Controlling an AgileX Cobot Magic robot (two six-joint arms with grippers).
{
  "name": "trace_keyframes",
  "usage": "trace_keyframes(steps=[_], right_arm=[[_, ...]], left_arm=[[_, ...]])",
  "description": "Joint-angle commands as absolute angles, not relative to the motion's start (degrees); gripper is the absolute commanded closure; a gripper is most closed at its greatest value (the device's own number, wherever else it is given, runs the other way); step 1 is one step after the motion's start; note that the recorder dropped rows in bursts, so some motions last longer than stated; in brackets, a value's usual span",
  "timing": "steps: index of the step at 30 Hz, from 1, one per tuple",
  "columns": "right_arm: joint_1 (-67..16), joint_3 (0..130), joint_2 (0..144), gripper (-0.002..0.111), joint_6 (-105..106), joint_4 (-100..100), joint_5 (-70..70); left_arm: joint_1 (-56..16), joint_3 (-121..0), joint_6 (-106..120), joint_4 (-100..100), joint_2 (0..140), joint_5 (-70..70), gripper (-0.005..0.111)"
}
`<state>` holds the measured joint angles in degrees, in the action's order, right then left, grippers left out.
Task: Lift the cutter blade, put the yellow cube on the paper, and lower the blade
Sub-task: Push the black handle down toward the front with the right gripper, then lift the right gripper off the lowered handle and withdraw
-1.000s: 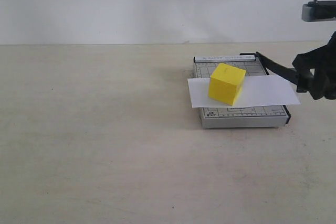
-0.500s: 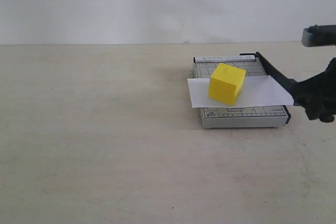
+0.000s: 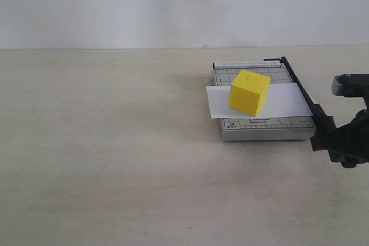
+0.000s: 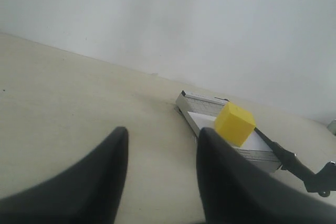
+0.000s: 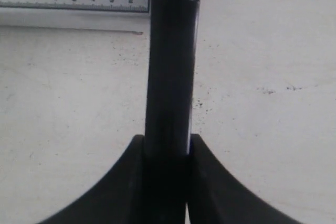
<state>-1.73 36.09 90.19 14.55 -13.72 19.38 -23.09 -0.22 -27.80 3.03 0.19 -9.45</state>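
Exterior camera: off my arms, mid distance, faces wall [image 3: 173, 4] across table [image 3: 115, 171], tilted slightly down; trimmer base [image 3: 265, 131] at 3 o'clock. My left wrist camera: low, well back, looks toward trimmer base. My right wrist camera: near, down along cutter blade [image 5: 170, 66]. All three share cutter blade, trimmer base.

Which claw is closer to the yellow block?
Right. The right gripper clamps the cutter blade by its handle, just off the trimmer where the yellow cube sits; the left gripper hangs open, far across the table.
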Motion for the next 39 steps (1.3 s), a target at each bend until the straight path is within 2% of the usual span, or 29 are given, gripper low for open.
trace_keyframes(steps=[1,9,11,13,15,17,21,29,31,32,33,34,36,39], right_arm=[[-1.8,30.5,93.0,0.103,15.1,-12.6,26.9],[-1.8,30.0,91.1,0.102,15.1,-13.0,24.8],[-1.8,30.0,90.1,0.097,15.6,-13.3,24.8],[-1.8,30.0,88.8,0.078,16.3,-13.7,24.9],[-1.8,30.2,87.5,0.053,17.7,-15.1,25.3],[-1.8,31.1,86.3,0.037,18.7,-16.6,26.5],[-1.8,35.7,83.0,0.046,21.1,-18.8,30.0],[-1.8,49.7,73.9,0.047,23.6,-19.6,32.8],[-1.8,49.2,69.2,0.07,30.8,-24.6,29.2],[-1.8,47.5,65.2,0.092,39.4,-32.8,27.0],[-1.8,45.4,61.7,0.104,47.1,-40.2,25.3],[-1.8,42.9,58.0,0.108,54.7,-48.3,24.2],[-1.8,36.9,49.7,0.105,67.2,-62.1,25.1],[-1.8,27.6,37.8,0.106,70.6,-72.2,25.3]], left_arm=[[-22.9,0.0,-27.9,2.6,0.0,-9.0,0.066],[-22.9,0.0,-27.9,2.6,0.0,-9.0,0.066],[-22.9,0.0,-27.9,2.6,0.0,-9.0,0.066],[-22.9,0.0,-27.9,2.6,0.0,-9.0,0.066],[-22.9,0.0,-27.9,2.6,0.0,-9.0,0.066],[-22.9,0.0,-27.9,2.6,0.0,-9.0,0.066],[-22.9,0.0,-27.9,2.6,0.0,-9.0,0.066],[-22.9,0.0,-27.9,2.6,0.0,-9.0,0.066],[-22.9,0.0,-27.9,2.6,0.0,-9.0,0.066],[-22.9,0.0,-27.9,2.6,0.0,-9.0,0.066],[-22.9,0.0,-27.9,2.6,0.0,-9.0,0.066],[-22.9,0.0,-27.9,2.6,0.0,-9.0,0.066],[-22.9,0.0,-27.9,2.6,0.0,-9.0,0.066],[-22.9,0.0,-27.9,2.6,0.0,-9.0,0.066]])
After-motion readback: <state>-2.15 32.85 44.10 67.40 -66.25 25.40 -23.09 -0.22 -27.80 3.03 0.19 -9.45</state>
